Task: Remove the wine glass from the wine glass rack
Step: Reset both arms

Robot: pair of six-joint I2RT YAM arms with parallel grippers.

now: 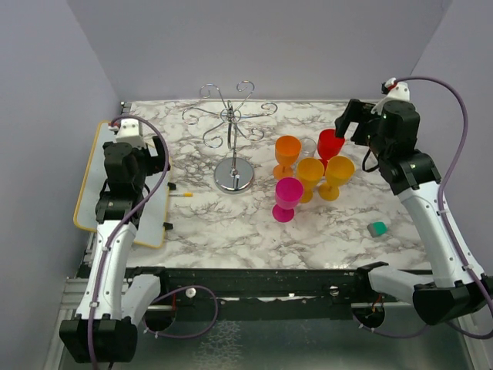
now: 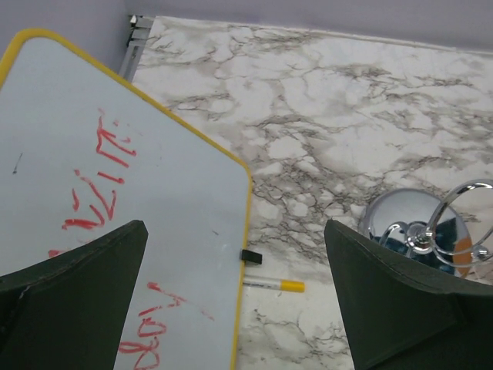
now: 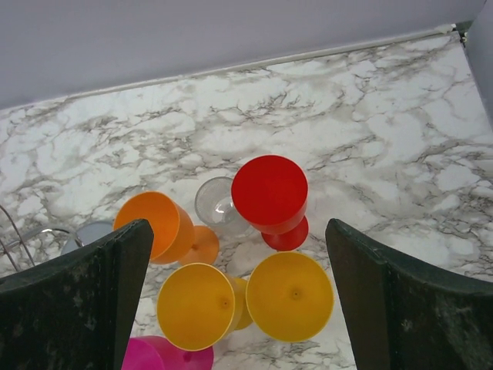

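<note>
The chrome wine glass rack (image 1: 233,146) stands at the middle back on its round base (image 2: 412,223), and its curled arms carry nothing that I can see. To its right, several wine glasses stand upright on the marble. They are a red one (image 3: 269,193), a clear one (image 3: 216,204), an orange one (image 3: 150,225), two yellow ones (image 3: 290,295) and a pink one (image 1: 287,196). My right gripper (image 3: 239,301) hangs open above the cluster, just over the red glass (image 1: 330,145), holding nothing. My left gripper (image 2: 235,301) is open over the whiteboard's right edge.
A yellow-rimmed whiteboard (image 2: 115,177) with red scribbles lies at the left. A yellow-capped marker (image 2: 273,284) lies beside it, and a black clip (image 2: 251,257) sits on its edge. A small teal block (image 1: 377,228) sits at the front right. Purple walls close in the table.
</note>
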